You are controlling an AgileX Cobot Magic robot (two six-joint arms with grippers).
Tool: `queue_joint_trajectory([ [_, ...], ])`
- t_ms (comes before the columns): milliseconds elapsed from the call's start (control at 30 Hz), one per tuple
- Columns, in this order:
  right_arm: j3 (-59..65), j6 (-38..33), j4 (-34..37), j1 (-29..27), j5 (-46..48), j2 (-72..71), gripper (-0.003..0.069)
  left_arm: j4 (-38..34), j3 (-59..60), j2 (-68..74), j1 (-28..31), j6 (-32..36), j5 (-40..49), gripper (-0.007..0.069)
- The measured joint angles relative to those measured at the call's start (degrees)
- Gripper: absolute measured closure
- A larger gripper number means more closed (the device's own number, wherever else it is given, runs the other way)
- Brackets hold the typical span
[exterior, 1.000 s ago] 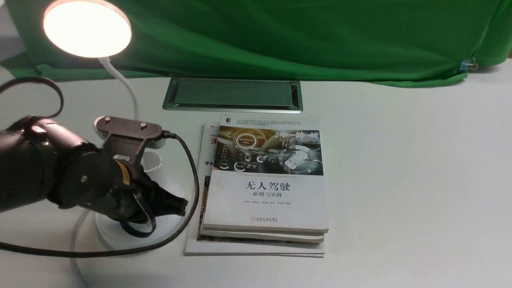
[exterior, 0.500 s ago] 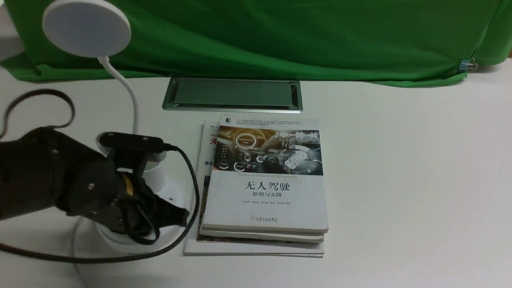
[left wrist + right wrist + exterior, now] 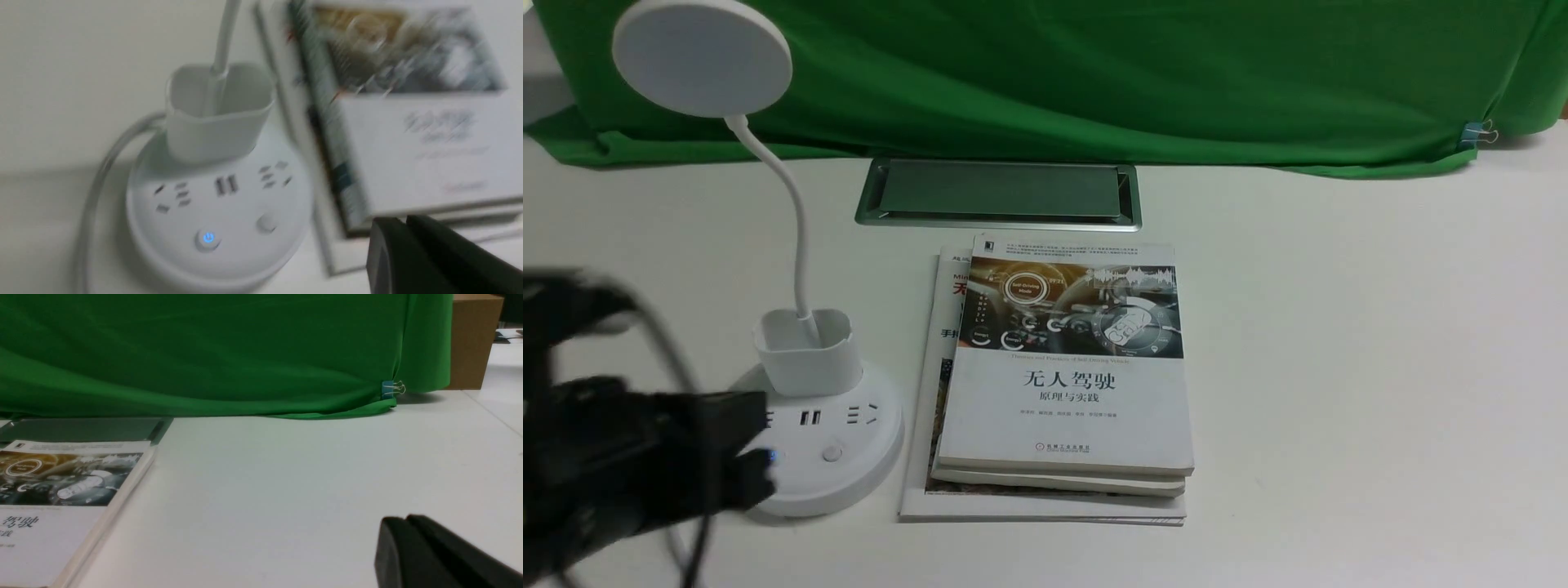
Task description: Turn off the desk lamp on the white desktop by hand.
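The desk lamp stands at the left of the white desktop [image 3: 1339, 367]. Its disc head [image 3: 702, 57] is dark, above a thin neck [image 3: 792, 212], a cup holder [image 3: 805, 351] and a round base [image 3: 849, 474]. The base carries sockets, a blue-lit button [image 3: 208, 238] and a plain round button [image 3: 266, 223]. My left gripper [image 3: 756, 478], the black hand with trailing cables, is blurred and sits at the base's left edge, low and near me. In the left wrist view it [image 3: 402, 222] is shut and empty. My right gripper [image 3: 402, 520] is shut and empty over bare desktop.
A stack of books [image 3: 1070, 376] lies right of the lamp base. The silver-framed cable hatch [image 3: 998, 193] sits behind them. Green cloth [image 3: 1094, 73] covers the back, pinned by a binder clip [image 3: 1474, 133]. A cardboard box [image 3: 474, 339] stands at the far right.
The lamp head went from lit to dark. My left arm then pulled back from over the base, down and to the left, uncovering the cup holder and buttons.
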Motion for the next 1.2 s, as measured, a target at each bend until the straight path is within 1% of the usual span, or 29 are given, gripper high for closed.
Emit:
queue_joint_trajectory([
  [133,0.0,0.0,0.0,0.0,0.0,0.0,0.0622,-0.1,3.6,-11.1,0.0,0.2,-6.1,0.0606],
  [300,0.0,0.0,0.0,0.0,0.0,0.0,0.0622,0.4,4.8,-18.7,0.0,0.2,-7.8,0.0606],
  [600,0.0,0.0,0.0,0.0,0.0,0.0,0.0622,0.5,5.1,-20.3,0.0,0.2,-8.0,0.0606],
  [767,0.0,0.0,0.0,0.0,0.0,0.0,0.0622,1.1,7.3,-20.4,0.5,0.5,-8.3,0.0606],
  [833,0.0,0.0,0.0,0.0,0.0,0.0,0.0622,1.6,8.5,-20.7,2.3,0.8,-8.3,0.0606],
  [867,0.0,0.0,0.0,0.0,0.0,0.0,0.0622,1.7,9.5,-21.4,4.8,0.9,-8.2,0.0606],
  [900,0.0,0.0,0.0,0.0,0.0,0.0,0.0622,1.7,9.7,-21.6,5.6,1.0,-8.2,0.0606],
  [933,0.0,0.0,0.0,0.0,-0.1,0.0,0.0622,1.8,10.9,-23.3,8.9,1.0,-8.2,0.0606],
  [967,0.0,0.0,0.0,0.0,-0.1,0.0,0.0622,1.8,11.3,-23.6,9.9,1.0,-8.2,0.0606],
  [1000,0.0,0.0,0.0,0.0,-0.1,0.0,0.0622,1.8,13.6,-26.6,13.9,1.0,-8.2,0.0606],
  [1033,0.0,0.0,0.0,0.0,-0.1,0.0,0.0622,1.8,14.7,-27.8,16.0,1.1,-8.2,0.0606],
  [1067,0.0,0.0,0.0,0.0,-0.1,0.0,0.0622,1.8,14.7,-28.2,16.4,1.1,-8.2,0.0606],
  [1100,0.0,0.0,0.0,0.0,-0.1,0.0,0.0622,1.8,17.1,-31.7,20.1,1.1,-8.2,0.0606],
  [1200,0.0,0.0,0.0,0.0,-0.1,0.0,0.0622,1.9,22.6,-39.1,26.0,1.1,-8.0,0.0606],
])
